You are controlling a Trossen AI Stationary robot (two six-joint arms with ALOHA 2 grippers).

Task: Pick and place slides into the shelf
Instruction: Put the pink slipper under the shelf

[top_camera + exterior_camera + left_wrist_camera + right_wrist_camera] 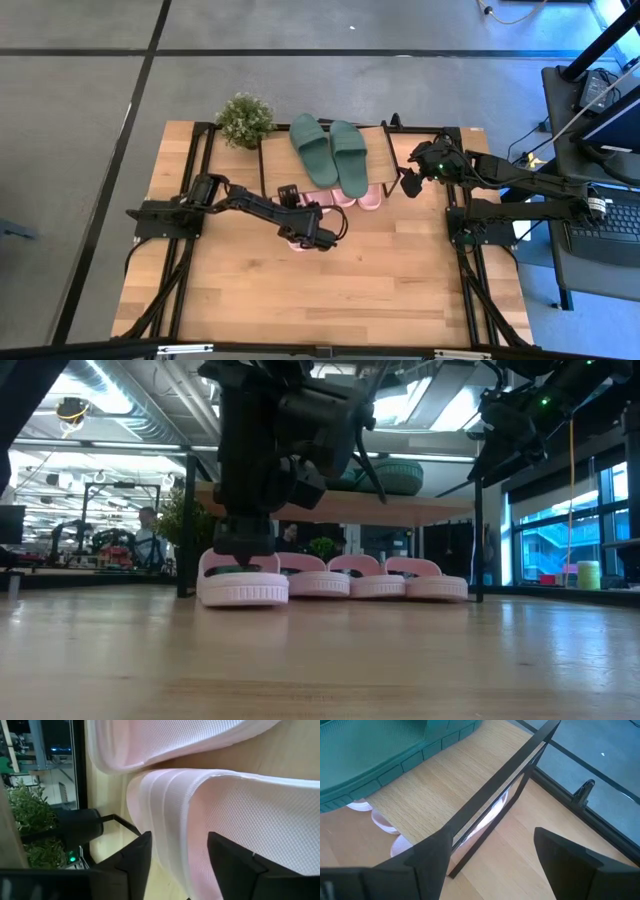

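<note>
From desk height, my left tool (pixel 243 552) is hanging just above the nearest pink slide (pixel 243 582), its dark bulk covering the slide's strap, so I cannot tell whether the fingers are touching it. That slide is sitting flat on the desk (pixel 320 660). Beyond my tool and to its side, three more pink slides (pixel 378 580) are lining up in a row under the shelf (pixel 340 508). Green slides (pixel 395 473) are resting on the shelf's top board. My right tool (pixel 497 422) is hovering high off to that side, near the shelf's black leg (pixel 478 540).
</note>
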